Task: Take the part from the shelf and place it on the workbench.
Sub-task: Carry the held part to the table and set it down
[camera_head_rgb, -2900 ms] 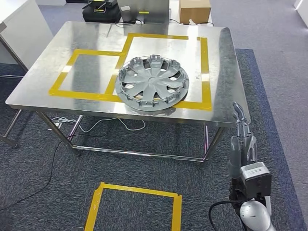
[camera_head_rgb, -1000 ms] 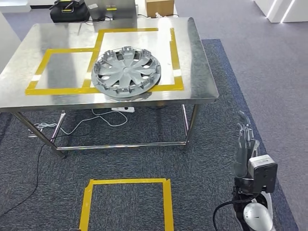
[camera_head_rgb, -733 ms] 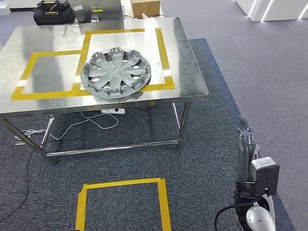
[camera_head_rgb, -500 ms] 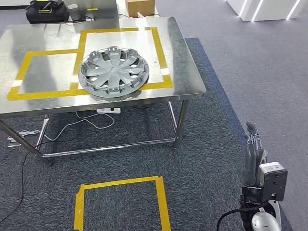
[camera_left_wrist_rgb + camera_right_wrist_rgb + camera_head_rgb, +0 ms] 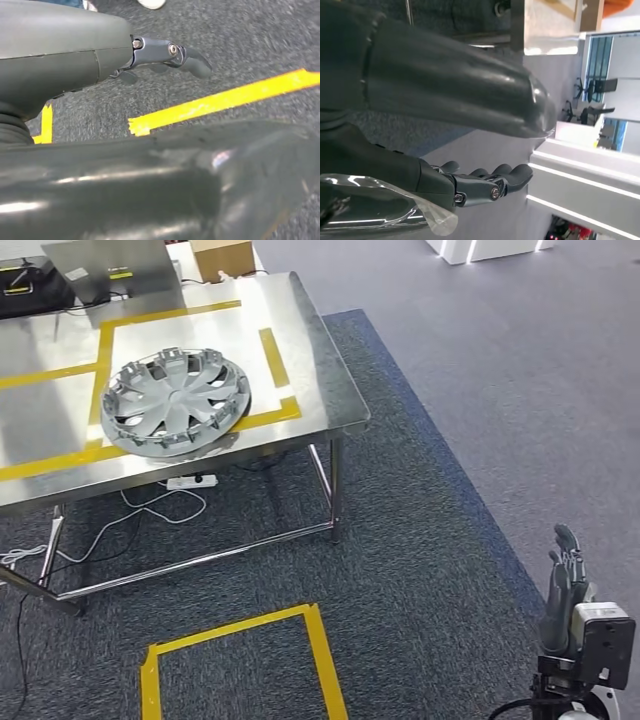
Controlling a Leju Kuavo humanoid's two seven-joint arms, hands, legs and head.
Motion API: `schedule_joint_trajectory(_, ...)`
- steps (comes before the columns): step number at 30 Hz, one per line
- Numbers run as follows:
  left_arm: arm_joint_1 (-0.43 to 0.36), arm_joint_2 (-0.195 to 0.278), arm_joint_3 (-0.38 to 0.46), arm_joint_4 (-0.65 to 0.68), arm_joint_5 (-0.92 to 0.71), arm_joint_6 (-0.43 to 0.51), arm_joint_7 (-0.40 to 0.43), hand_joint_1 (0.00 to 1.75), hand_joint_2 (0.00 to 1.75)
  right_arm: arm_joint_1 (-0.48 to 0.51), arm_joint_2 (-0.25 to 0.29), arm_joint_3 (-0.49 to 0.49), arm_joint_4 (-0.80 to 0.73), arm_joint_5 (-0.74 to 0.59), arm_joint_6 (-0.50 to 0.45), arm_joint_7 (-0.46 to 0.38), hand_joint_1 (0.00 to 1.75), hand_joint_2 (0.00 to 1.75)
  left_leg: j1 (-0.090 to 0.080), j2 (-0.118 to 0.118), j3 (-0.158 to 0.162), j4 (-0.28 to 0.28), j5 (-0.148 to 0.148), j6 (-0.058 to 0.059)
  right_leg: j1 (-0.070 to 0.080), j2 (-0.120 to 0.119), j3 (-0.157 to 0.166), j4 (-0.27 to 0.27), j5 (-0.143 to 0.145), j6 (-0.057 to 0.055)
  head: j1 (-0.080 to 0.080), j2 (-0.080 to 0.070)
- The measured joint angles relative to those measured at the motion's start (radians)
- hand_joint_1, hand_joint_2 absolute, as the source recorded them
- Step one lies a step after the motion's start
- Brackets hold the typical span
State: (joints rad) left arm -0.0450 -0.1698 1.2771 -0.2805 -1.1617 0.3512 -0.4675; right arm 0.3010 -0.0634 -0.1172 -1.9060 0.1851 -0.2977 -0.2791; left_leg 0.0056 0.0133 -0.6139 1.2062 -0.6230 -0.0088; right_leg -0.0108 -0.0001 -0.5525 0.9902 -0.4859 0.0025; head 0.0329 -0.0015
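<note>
Grey wheel cover (image 5: 175, 402), the part, lies flat on your steel workbench (image 5: 332, 390), straddling the yellow tape outline (image 5: 273, 355), so placement looks done. Your right hand (image 5: 564, 585) hangs low beside the body, fingers straight and empty; your left hand (image 5: 166, 52) also holds nothing, fingers extended over carpet.

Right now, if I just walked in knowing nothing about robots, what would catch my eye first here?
Probably the large grey plastic wheel cover, lying flat on the shiny steel workbench across its yellow tape lines. Next, the yellow tape square on the dark carpet in front of the bench. Low on the right, the grey right robot hand hangs empty, fingers straight.
</note>
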Motion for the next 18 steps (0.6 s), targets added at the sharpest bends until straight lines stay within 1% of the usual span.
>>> schedule_joint_trajectory(1,0.001,0.000,0.002,0.000,0.001,0.000,0.001,0.00,0.00,0.002,0.004,-0.004,0.000,0.001,0.001,0.001,0.00,0.00,0.000,-0.003,-0.026,0.059,-0.021,0.000,0.001,0.010,-0.001,0.000,0.001,-0.001,0.000,0.000)
schedule_joint_trajectory(2,0.002,0.000,0.004,-0.001,0.004,0.000,0.002,0.00,0.00,0.005,0.008,-0.009,0.000,0.003,0.003,0.002,0.00,0.00,0.000,-0.004,-0.039,0.088,-0.022,0.001,0.002,0.021,-0.001,0.001,0.001,-0.002,0.000,0.000)
schedule_joint_trajectory(3,0.003,0.000,0.006,-0.002,0.006,-0.001,0.003,0.00,0.00,0.009,0.013,-0.015,-0.001,0.004,0.005,0.004,0.00,0.00,0.000,-0.006,-0.033,0.074,-0.002,0.004,0.002,0.032,0.000,0.001,0.001,-0.002,0.000,0.000)
schedule_joint_trajectory(4,0.004,0.000,0.007,-0.002,0.008,-0.001,0.003,0.00,0.00,0.014,0.019,-0.023,-0.001,0.005,0.010,0.006,0.00,0.00,0.000,-0.011,-0.009,0.021,0.035,0.008,0.003,0.043,0.001,0.002,0.001,-0.002,0.000,0.000)
schedule_joint_trajectory(5,0.004,0.000,0.008,-0.004,0.009,-0.002,0.003,0.00,0.00,0.018,0.027,-0.033,-0.001,0.006,0.015,0.007,0.00,0.00,0.000,-0.028,0.024,-0.053,0.075,0.014,0.002,0.053,0.001,0.003,0.001,-0.001,0.000,0.000)
schedule_joint_trajectory(6,0.004,-0.001,0.009,-0.005,0.009,-0.002,0.003,0.00,0.00,0.021,0.034,-0.042,-0.001,0.006,0.020,0.008,0.00,0.00,0.000,-0.049,0.053,-0.122,0.103,0.019,0.003,0.063,0.000,0.005,0.001,0.001,0.001,0.000)
schedule_joint_trajectory(7,0.004,-0.001,0.010,-0.006,0.009,-0.002,0.003,0.00,0.00,0.023,0.042,-0.051,-0.001,0.007,0.024,0.008,0.00,0.00,0.000,-0.066,0.074,-0.171,0.119,0.023,0.002,0.072,-0.004,0.007,0.003,0.005,0.000,0.000)
schedule_joint_trajectory(8,0.004,-0.002,0.011,-0.006,0.009,-0.003,0.003,0.00,0.00,0.026,0.048,-0.059,-0.002,0.007,0.027,0.008,0.00,0.00,-0.001,-0.079,0.083,-0.196,0.122,0.026,0.000,0.080,-0.009,0.008,0.005,0.010,0.001,0.000)
schedule_joint_trajectory(9,0.003,-0.003,0.011,-0.007,0.009,-0.003,0.004,0.00,0.00,0.029,0.053,-0.066,-0.002,0.007,0.029,0.008,0.00,0.00,-0.002,-0.078,0.084,-0.200,0.120,0.028,-0.001,0.089,-0.014,0.008,0.008,0.017,0.001,0.000)
schedule_joint_trajectory(10,0.003,-0.005,0.011,-0.007,0.009,-0.003,0.004,0.00,0.00,0.032,0.056,-0.072,-0.003,0.007,0.030,0.008,0.00,0.00,-0.002,-0.069,0.084,-0.203,0.123,0.031,-0.003,0.098,-0.018,0.006,0.011,0.024,0.000,0.000)
schedule_joint_trajectory(11,0.002,-0.007,0.011,-0.008,0.009,-0.003,0.004,0.00,0.00,0.036,0.058,-0.077,-0.004,0.008,0.031,0.008,0.00,0.00,-0.001,-0.058,0.084,-0.207,0.126,0.036,-0.003,0.094,-0.024,0.009,0.009,0.029,0.001,0.000)
schedule_joint_trajectory(12,0.002,-0.008,0.012,-0.010,0.009,-0.003,0.004,0.00,0.00,0.037,0.060,-0.082,-0.005,0.008,0.032,0.008,0.00,0.00,0.002,-0.047,0.085,-0.213,0.130,0.042,-0.002,0.078,-0.035,0.026,-0.003,0.033,0.004,0.000)
schedule_joint_trajectory(13,0.001,-0.010,0.012,-0.011,0.009,-0.003,0.004,0.00,0.00,0.036,0.061,-0.085,-0.006,0.009,0.032,0.008,0.00,0.00,0.004,-0.036,0.085,-0.217,0.133,0.047,-0.001,0.058,-0.053,0.057,-0.023,0.036,0.007,0.000)
schedule_joint_trajectory(14,0.001,-0.010,0.012,-0.013,0.009,-0.003,0.004,0.00,0.00,0.035,0.062,-0.089,-0.006,0.009,0.032,0.008,0.00,0.00,0.004,-0.026,0.085,-0.219,0.134,0.050,-0.001,0.034,-0.073,0.100,-0.048,0.038,0.010,0.000)
schedule_joint_trajectory(15,0.002,-0.010,0.012,-0.014,0.009,-0.003,0.004,0.00,0.00,0.034,0.063,-0.092,-0.007,0.009,0.032,0.008,0.00,0.00,0.004,-0.018,0.084,-0.219,0.134,0.051,-0.001,0.019,-0.096,0.150,-0.075,0.041,0.013,0.000)
schedule_joint_trajectory(17,0.004,-0.011,0.012,-0.014,0.008,-0.005,0.003,0.00,0.00,0.036,0.065,-0.094,-0.006,0.009,0.034,0.009,0.00,0.00,0.002,-0.003,0.083,-0.219,0.134,0.052,-0.003,0.010,-0.138,0.243,-0.114,0.047,0.013,0.000)
schedule_joint_trajectory(18,0.004,-0.012,0.013,-0.014,0.007,-0.007,0.002,0.00,0.00,0.037,0.067,-0.095,-0.006,0.010,0.035,0.010,0.00,0.00,0.002,0.005,0.082,-0.218,0.134,0.052,-0.003,0.008,-0.154,0.278,-0.125,0.049,0.013,0.000)
